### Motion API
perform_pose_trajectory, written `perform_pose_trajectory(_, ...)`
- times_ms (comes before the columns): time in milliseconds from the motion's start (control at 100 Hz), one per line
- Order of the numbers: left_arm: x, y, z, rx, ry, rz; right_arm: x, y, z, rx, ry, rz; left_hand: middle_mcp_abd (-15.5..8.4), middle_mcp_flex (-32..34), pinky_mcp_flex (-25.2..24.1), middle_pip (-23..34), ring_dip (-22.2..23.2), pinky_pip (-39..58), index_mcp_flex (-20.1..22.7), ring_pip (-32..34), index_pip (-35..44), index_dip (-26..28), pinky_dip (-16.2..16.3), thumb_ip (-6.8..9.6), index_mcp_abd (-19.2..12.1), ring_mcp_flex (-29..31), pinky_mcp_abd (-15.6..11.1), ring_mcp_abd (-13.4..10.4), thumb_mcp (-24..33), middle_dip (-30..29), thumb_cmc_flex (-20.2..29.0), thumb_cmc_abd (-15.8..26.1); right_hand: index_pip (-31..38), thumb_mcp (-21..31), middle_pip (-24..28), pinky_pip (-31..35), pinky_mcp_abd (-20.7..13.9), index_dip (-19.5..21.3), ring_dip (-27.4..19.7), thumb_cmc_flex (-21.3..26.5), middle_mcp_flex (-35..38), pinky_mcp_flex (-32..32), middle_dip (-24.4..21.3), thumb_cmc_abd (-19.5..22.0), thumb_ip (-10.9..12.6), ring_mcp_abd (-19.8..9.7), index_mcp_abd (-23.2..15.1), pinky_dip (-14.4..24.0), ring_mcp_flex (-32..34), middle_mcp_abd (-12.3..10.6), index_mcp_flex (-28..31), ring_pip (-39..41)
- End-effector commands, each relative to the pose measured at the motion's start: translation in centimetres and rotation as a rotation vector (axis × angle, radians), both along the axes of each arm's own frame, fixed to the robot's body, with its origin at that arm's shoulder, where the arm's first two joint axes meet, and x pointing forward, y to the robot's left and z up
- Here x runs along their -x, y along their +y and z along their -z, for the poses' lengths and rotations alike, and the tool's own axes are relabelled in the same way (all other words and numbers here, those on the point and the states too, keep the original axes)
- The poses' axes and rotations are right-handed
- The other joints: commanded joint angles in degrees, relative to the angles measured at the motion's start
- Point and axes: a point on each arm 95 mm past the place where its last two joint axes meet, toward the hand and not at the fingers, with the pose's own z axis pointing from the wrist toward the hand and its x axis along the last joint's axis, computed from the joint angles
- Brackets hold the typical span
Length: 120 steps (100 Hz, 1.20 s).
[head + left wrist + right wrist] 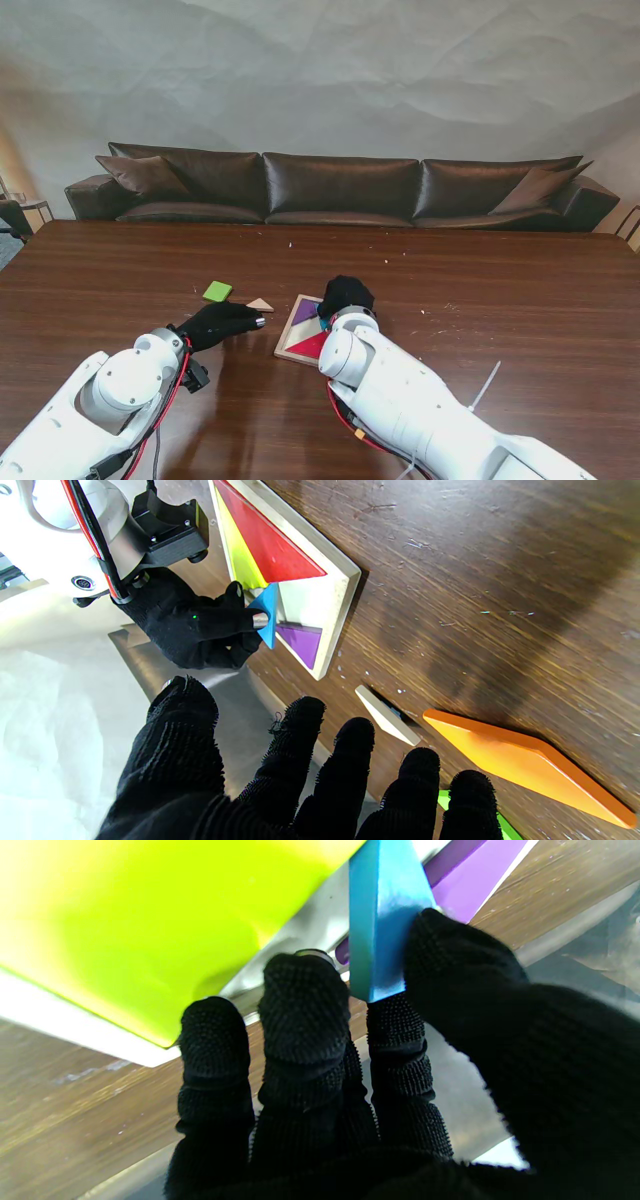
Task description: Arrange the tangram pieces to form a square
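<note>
My right robot hand (345, 295) reaches over the wooden tray (290, 345) near the middle of the table (500, 300), palm down, the white forearm running back to my lower right. In its wrist view the thumb (460, 965) and a finger (395, 1035) pinch a small blue triangle (382, 915), held on edge and tilted above the tray floor; the other fingers curl loosely beside it. The left wrist view shows the same pinch from the side, the blue piece standing up between the yellow-green triangle (240, 555) and the purple piece (302, 642).

Inside the tray, the red triangle (265, 540) lies flat against the yellow-green one, and the purple piece sits in a corner with bare tray floor beside it.

My left robot hand (222, 322) hovers just left of the tray with its fingers (350, 760) spread and slightly bent, holding nothing. Near its fingertips lie a pale wooden triangle (260, 304), an orange parallelogram (525, 765) seen only from the left wrist, and a green square (217, 291) a little farther from me. All three rest on the table outside the tray.
</note>
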Motion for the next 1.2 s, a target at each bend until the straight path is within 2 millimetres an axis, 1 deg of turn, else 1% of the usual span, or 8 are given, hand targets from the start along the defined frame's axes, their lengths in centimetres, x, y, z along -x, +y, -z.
perform_pose_trajectory(0, 0.1, -0.2, 0.1, 0.0, 0.015, 0.015, 0.1, -0.2, 0.3, 0.011, 0.013, -0.014, 0.2, 0.6, 0.2, 0.3, 0.3, 0.2, 0.9, 0.1, 0.1, 0.4, 0.4, 0.91, -0.2, 0.5, -0.9, 0.1, -1.4, 0.4, -0.4, 2.7, 0.5, 1.1, 0.1, -0.5, 0.8, 0.9, -0.4, 2.3, 0.9, 15.1, 0.3, -3.3, 0.4, 1.5, -1.1, -0.1, -4.4, -1.7, -1.1, -0.5)
perform_pose_trajectory(610, -0.1, -0.4, 0.0, 0.002, 0.015, 0.02, -0.4, -1.0, -0.3, 0.084, -0.033, -0.073, 0.5, 1.1, 0.2, 0.4, 0.3, 0.2, 1.2, 0.2, 0.2, 0.4, 0.3, 0.91, 0.1, 0.7, -0.8, 0.2, -1.4, 0.4, -0.3, 2.6, -5.3, 0.0, 3.2, -1.8, 1.4, 3.3, 0.8, -4.4, -4.0, 13.0, -2.8, -0.6, 0.5, 1.9, 0.8, -0.2, -4.0, -1.0, -1.4, -4.7)
perform_pose_trajectory(710, -0.1, -0.4, 0.0, 0.003, 0.015, 0.021, -0.5, -1.1, -0.5, 0.092, -0.046, -0.089, 0.5, 1.0, 0.3, 0.4, 0.3, 0.2, 1.3, 0.2, 0.2, 0.4, 0.3, 0.92, 0.2, 0.8, -0.9, 0.2, -1.3, 0.4, -0.3, 2.7, -4.3, -0.4, 3.6, -2.1, 3.7, 3.3, 1.7, -3.8, -6.0, 11.2, -3.2, 4.8, 0.7, 3.9, -1.1, 0.2, -4.0, -0.7, -3.9, -6.7)
perform_pose_trajectory(780, -0.1, -0.5, 0.0, 0.002, 0.015, 0.021, -0.6, -1.2, -0.7, 0.102, -0.052, -0.121, 0.6, 1.2, 0.3, 0.4, 0.3, 0.2, 1.3, 0.2, 0.2, 0.4, 0.3, 0.91, 0.0, 0.8, -0.9, 0.2, -1.4, 0.4, -0.3, 2.7, -3.5, 0.9, 4.3, -2.0, 5.3, 2.5, 1.7, -2.9, -8.8, 8.8, -2.8, 12.1, 2.4, 5.6, -5.2, 1.0, -4.2, -0.6, -5.9, -8.6)
perform_pose_trajectory(890, -0.1, -0.5, -0.1, 0.002, 0.014, 0.02, -0.6, -1.5, -1.1, 0.126, -0.057, -0.188, 0.6, 1.2, 0.3, 0.4, 0.3, 0.2, 1.3, 0.2, 0.2, 0.4, 0.3, 0.92, 0.1, 0.8, -0.8, 0.2, -1.3, 0.4, -0.2, 2.6, -7.0, 2.7, 9.0, -0.6, 7.5, 2.0, 3.3, 2.9, -12.7, 3.4, 3.1, 22.8, 4.7, 7.2, -11.7, 3.8, -4.6, -1.3, -6.2, -9.1)
perform_pose_trajectory(1070, 0.0, -0.4, -0.1, 0.001, 0.015, 0.018, -0.8, -2.0, -1.3, 0.194, -0.052, -0.3, 0.5, 1.2, 0.3, 0.4, 0.3, 0.2, 1.3, 0.2, 0.2, 0.4, 0.3, 0.91, 0.0, 0.8, -0.8, 0.2, -1.4, 0.4, -0.3, 2.7, -17.7, 0.1, 16.1, 2.2, 7.1, 6.4, 7.8, 9.7, -17.6, -2.5, 11.0, 26.5, 3.8, 6.8, -14.4, 6.0, -9.2, -2.0, -3.9, -0.3)
perform_pose_trajectory(1110, 0.1, -0.4, -0.1, 0.001, 0.015, 0.017, -0.8, -2.1, -1.3, 0.205, -0.052, -0.315, 0.7, 1.1, 0.3, 0.4, 0.3, 0.2, 1.3, 0.2, 0.2, 0.4, 0.3, 0.92, 0.2, 0.8, -0.9, 0.3, -1.3, 0.4, -0.2, 2.6, -20.2, -0.1, 17.5, 2.6, 6.8, 10.7, 7.4, 10.3, -18.1, -2.9, 11.9, 26.9, 3.8, 6.4, -14.9, 5.8, -9.5, -2.2, -3.8, 1.7)
perform_pose_trajectory(1190, 0.1, -0.4, -0.1, 0.0, 0.015, 0.015, -0.9, -2.2, -1.2, 0.22, -0.047, -0.334, 0.6, 1.2, 0.3, 0.4, 0.3, 0.2, 1.3, 0.2, 0.2, 0.4, 0.3, 0.92, 0.0, 0.8, -0.8, 0.2, -1.3, 0.4, -0.2, 2.7, -21.3, -0.7, 19.1, 3.1, 6.6, 10.8, 8.0, 10.9, -19.1, -3.5, 13.5, 27.7, 3.9, 6.1, -15.3, 6.0, -9.7, -2.3, -4.8, 3.8)
